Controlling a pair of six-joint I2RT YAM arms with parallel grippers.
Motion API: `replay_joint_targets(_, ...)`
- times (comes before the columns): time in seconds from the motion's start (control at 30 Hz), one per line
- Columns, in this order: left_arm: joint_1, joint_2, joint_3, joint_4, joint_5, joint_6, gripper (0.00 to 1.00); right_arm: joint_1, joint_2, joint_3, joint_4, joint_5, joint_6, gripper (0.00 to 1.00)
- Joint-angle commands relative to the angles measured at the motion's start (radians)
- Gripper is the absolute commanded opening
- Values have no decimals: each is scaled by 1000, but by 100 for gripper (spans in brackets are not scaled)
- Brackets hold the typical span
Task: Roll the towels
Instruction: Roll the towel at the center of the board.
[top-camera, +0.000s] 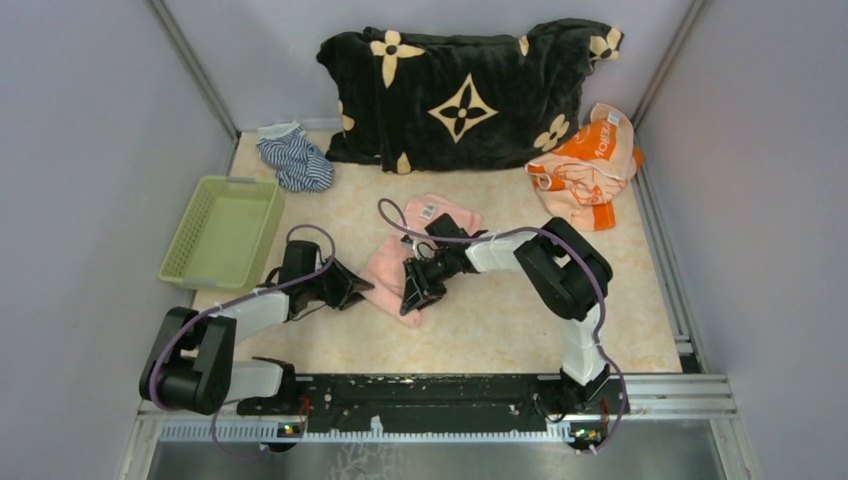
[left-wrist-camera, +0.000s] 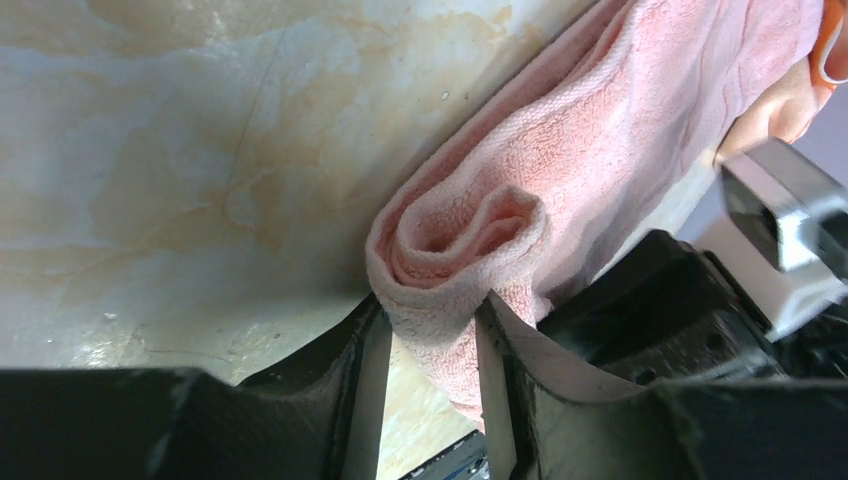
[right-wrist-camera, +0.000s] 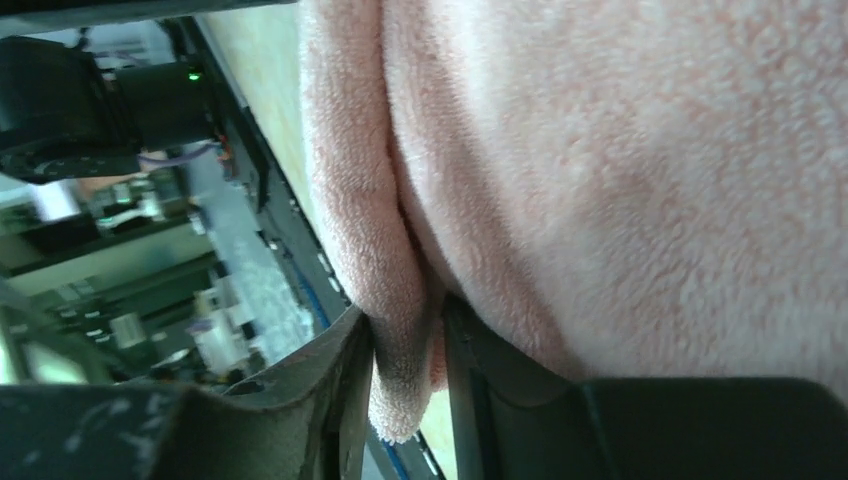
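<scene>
At mid-table (top-camera: 500, 320), the pink towel (top-camera: 440, 213) lay with its long axis running far-right to near-left, white label at the far end, rolled at the near-left end. Both grippers were at that near end. The left gripper (top-camera: 358, 286) was on the left side, the right gripper (top-camera: 412, 295) just beside it on the right. Rolling on likely meant heading far-right along that axis. Left wrist view showed the roll's spiral clamped between the jaws. Right wrist view showed a fold pinched in narrow jaws. The top view showed the left gripper's fingertips at the roll's left end. The orange towel (top-camera: 585, 165) sat crumpled far right, well apart, nearer the right arm.
</scene>
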Motion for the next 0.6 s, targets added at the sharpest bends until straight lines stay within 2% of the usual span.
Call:
replay_joint_targets(0.0,0,26,-6,-147,-110,13,40,46,-126,79,-199,301,-179,35)
replay_joint_targets(0.17,0,7,2,-207,-138,11,36,142,-259,112,-299,593,-280,41)
replay_joint_targets(0.37,0,27,30,-222,-133,10,36,342,-319,145,-316,989,-414,44)
replay_joint_targets(0.57,0,34,41,-231,-128,9,36,470,-301,156,-264,1091,-489,44)
